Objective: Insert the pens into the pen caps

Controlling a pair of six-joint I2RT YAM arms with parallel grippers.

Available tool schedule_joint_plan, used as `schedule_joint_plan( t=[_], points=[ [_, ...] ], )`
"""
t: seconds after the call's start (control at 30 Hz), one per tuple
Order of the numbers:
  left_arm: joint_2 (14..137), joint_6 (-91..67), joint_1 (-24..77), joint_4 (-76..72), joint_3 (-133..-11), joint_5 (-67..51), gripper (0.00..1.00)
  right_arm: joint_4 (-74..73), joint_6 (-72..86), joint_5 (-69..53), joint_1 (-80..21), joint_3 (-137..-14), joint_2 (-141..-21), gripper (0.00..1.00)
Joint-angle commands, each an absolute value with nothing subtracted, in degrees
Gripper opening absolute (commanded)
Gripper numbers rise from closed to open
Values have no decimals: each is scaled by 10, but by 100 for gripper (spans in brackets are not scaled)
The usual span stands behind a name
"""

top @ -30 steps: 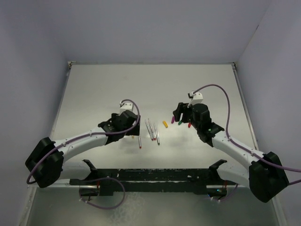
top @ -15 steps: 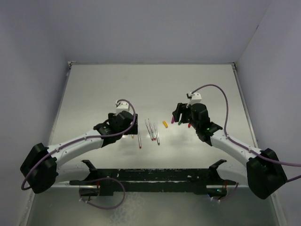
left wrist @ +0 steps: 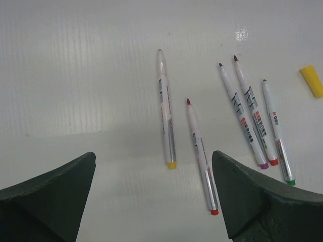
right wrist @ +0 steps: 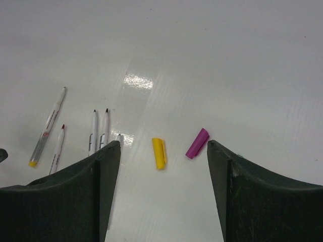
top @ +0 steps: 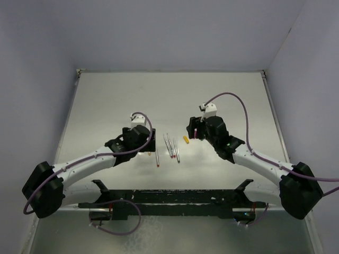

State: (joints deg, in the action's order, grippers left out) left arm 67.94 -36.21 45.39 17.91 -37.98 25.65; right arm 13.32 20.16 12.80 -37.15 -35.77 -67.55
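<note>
Your five pens (left wrist: 201, 154) lie uncapped mid-table: white barrels, coloured end plugs, grey-and-red print too small to read. The yellow cap (right wrist: 159, 153) and purple cap (right wrist: 197, 143) lie to their right. Your left gripper (left wrist: 153, 171) and right gripper (top: 194, 128) hover, jaws apart.

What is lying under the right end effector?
A yellow pen cap and a purple pen cap lie on the table below the right end effector. Anything beneath its dark fingers is covered.
</note>
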Motion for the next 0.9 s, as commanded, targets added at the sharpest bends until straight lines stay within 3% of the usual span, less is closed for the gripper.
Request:
schedule_joint_plan(
  t=[0.0,0.07,0.17,0.47,0.57,0.67,0.87],
  points=[
    [643,-351,451,156,-376,237,99,145,180,166,-383,-379,-681,72],
    [644,-360,451,160,-377,237,98,163,180,173,-385,-369,-679,68],
    [656,-405,451,187,-385,255,87,175,185,177,-384,-362,-677,66],
    [746,-462,451,301,-454,281,88,169,190,179,-385,-368,-685,65],
    [766,-463,450,310,-470,286,83,170,191,176,-384,-367,-684,65],
    [781,-458,444,314,-481,287,69,168,191,176,-385,-364,-682,63],
    [802,-434,416,280,-483,249,68,170,195,177,-385,-360,-682,62]
  ],
)
